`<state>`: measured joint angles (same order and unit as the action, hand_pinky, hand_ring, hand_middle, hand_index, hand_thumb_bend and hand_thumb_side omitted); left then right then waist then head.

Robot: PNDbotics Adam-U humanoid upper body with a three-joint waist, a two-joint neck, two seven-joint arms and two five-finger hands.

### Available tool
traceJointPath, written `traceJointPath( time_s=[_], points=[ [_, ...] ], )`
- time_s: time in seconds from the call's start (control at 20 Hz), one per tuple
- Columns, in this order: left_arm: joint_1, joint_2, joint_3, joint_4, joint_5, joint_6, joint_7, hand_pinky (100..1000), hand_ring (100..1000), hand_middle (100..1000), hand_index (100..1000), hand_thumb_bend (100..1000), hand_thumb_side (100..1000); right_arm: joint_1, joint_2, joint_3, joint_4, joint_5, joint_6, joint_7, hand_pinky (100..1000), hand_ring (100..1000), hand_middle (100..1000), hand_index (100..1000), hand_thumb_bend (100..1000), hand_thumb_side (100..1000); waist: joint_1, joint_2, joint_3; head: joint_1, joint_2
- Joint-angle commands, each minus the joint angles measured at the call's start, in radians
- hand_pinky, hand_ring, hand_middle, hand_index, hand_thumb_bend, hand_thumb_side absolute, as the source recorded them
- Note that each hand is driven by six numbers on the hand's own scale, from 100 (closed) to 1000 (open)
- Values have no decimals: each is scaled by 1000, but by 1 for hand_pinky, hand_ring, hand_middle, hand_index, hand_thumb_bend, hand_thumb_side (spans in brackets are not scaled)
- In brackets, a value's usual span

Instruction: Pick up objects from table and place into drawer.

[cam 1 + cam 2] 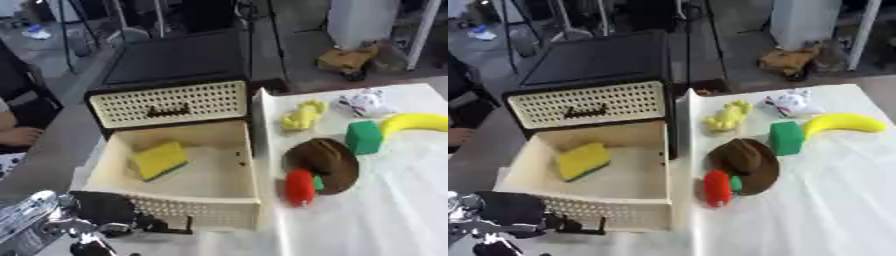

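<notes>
1. The left robot hand (96,212) sits at the lower left corner, just before the front wall of the open drawer (188,207); whether its fingers are curled or straight cannot be told (only a dark bulk and silver joints show).
2. Up and right of the robot hand, a yellow sponge (158,160) lies inside the drawer, towards its left side; behind the drawer stands the black cabinet (175,60) with a second, closed cream drawer front (168,104).
3. Further right, on the white-covered desk (376,215): a red object (299,187) touching a brown hat (325,162); beyond them a yellow toy (303,115), a green block (362,137), a banana (415,121) and a white toy (365,103).
</notes>
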<state>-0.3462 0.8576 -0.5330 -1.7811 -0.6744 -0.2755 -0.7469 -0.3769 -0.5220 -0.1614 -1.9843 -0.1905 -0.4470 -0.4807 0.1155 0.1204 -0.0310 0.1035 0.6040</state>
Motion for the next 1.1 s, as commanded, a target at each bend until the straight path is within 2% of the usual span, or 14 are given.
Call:
traceJointPath(
  time_s=[0.05, 0.25, 0.4, 0.55, 0.65, 0.9, 1.1],
  points=[
    [-7, 27, -2, -32, -22, -43, 1, 100, 100, 154, 1000, 100, 569, -7, -14, -8, -16, 5, 4, 0, 703, 798, 740, 809, 100, 1000, -2, -8, 3, 0, 4],
    [-12, 40, 5, -60, -64, -94, 11, 100, 100, 152, 1000, 100, 532, -6, -13, -7, -16, 5, 7, 1, 704, 798, 739, 809, 100, 1000, -1, -11, 5, -1, 5],
    [-18, 50, 0, -60, -92, -130, -1, 100, 100, 151, 989, 100, 537, -5, -13, -7, -16, 5, 8, 2, 704, 798, 739, 809, 100, 1000, 0, -13, 5, 0, 4],
    [-17, 58, -7, -28, -59, -115, -33, 100, 100, 147, 971, 100, 584, -3, -13, -6, -16, 5, 10, 2, 704, 799, 739, 808, 100, 1000, 3, -15, 4, 1, 4],
    [-17, 60, -16, 2, 3, -65, -72, 100, 100, 146, 984, 100, 618, -3, -13, -5, -16, 6, 12, 3, 704, 799, 739, 807, 100, 1000, 5, -16, 3, 3, 5],
    [-19, 60, -38, 33, 181, 131, -155, 100, 100, 144, 1000, 100, 674, -3, -12, -5, -16, 7, 16, 4, 704, 799, 738, 807, 100, 1000, 11, -16, -3, 4, 4],
    [-15, 61, -54, 27, 227, 211, -160, 100, 100, 142, 1000, 100, 696, -4, -12, -6, -16, 7, 18, 3, 703, 799, 738, 806, 100, 1000, 13, -14, -7, 6, 2]
  ],
)
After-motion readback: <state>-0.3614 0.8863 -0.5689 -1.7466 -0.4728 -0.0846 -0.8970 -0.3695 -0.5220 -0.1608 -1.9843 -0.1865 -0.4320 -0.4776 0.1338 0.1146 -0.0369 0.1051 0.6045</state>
